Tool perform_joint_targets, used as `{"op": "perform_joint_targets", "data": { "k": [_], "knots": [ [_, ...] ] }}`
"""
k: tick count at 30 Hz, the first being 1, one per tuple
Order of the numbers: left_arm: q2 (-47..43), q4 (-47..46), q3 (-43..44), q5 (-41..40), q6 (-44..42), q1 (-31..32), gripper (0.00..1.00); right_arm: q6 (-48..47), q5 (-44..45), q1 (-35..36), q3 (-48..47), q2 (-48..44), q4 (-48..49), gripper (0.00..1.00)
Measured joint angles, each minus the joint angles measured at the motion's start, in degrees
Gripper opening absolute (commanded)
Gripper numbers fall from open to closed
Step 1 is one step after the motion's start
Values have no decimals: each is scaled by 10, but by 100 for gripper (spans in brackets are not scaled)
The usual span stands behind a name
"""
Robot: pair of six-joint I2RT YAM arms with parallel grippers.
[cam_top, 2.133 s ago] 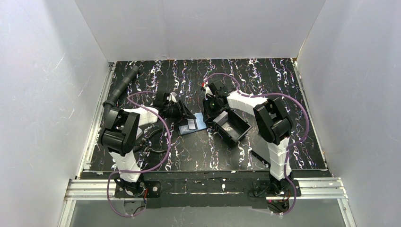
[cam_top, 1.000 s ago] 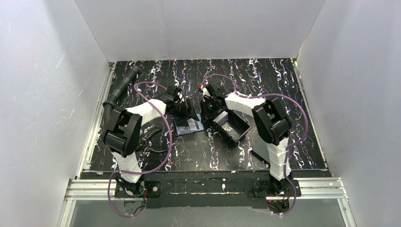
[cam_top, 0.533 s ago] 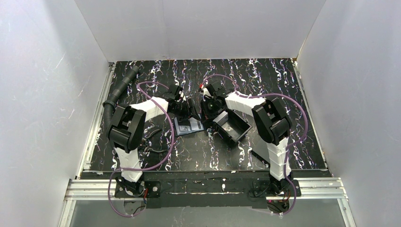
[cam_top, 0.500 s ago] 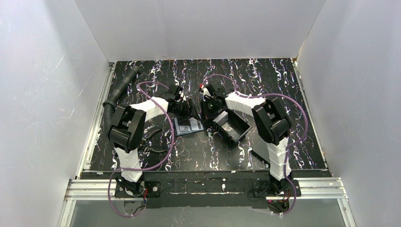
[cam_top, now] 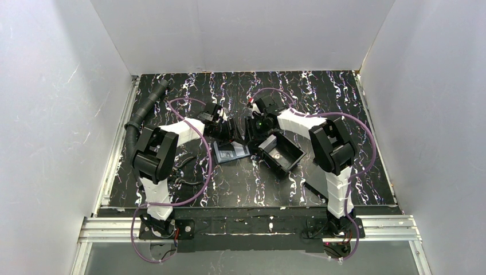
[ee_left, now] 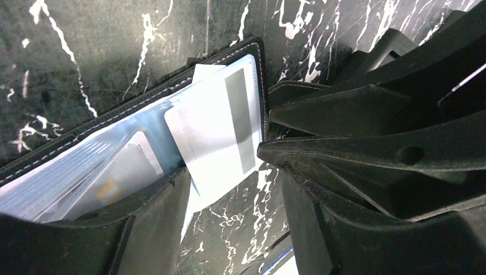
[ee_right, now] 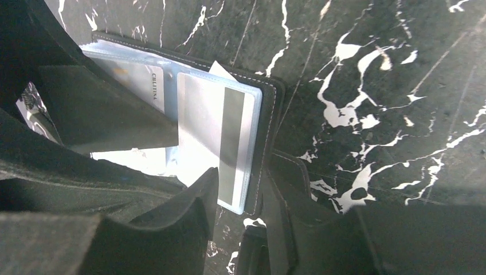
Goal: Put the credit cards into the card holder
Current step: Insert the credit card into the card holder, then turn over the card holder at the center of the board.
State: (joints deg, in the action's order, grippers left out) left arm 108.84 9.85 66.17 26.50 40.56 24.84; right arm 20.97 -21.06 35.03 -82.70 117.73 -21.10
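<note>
A: Table [cam_top: 355, 114]?
B: Black, veined white.
A: Holder [ee_right: 270, 126]?
B: Black, white stitching, pale blue sleeves.
A: Card [ee_right: 212, 126]?
B: Silvery white, grey stripe.
A: Tray [cam_top: 281, 152], right of it?
B: Black too.

- The overhead view was bright and even, with soft shadows.
- Wrist views showed glare on the pale card [ee_left: 218, 132]; near edges were dark and blurred.

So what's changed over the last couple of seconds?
The left gripper swung in from the left and now sits over the card holder, facing the right gripper, whose jaws stand apart around the striped card in the holder. The tray and loose card stayed put.
</note>
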Motion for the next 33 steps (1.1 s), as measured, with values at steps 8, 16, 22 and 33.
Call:
{"op": "perform_joint_targets", "data": {
  "k": [8, 16, 22, 33],
  "knots": [
    [-1, -28, -12, 24, 6, -6, 63, 18, -1, -8, 0, 0, 2, 46],
    [-6, -35, -20, 27, 9, -7, 55, 42, -31, -14, 13, 0, 24, 40],
    [-3, -36, -21, 26, 21, -10, 45, 59, -51, -17, 24, 0, 49, 38],
    [-7, -50, -43, 20, 30, -15, 39, 90, -71, -21, 50, -5, 90, 40]
  ]
}}
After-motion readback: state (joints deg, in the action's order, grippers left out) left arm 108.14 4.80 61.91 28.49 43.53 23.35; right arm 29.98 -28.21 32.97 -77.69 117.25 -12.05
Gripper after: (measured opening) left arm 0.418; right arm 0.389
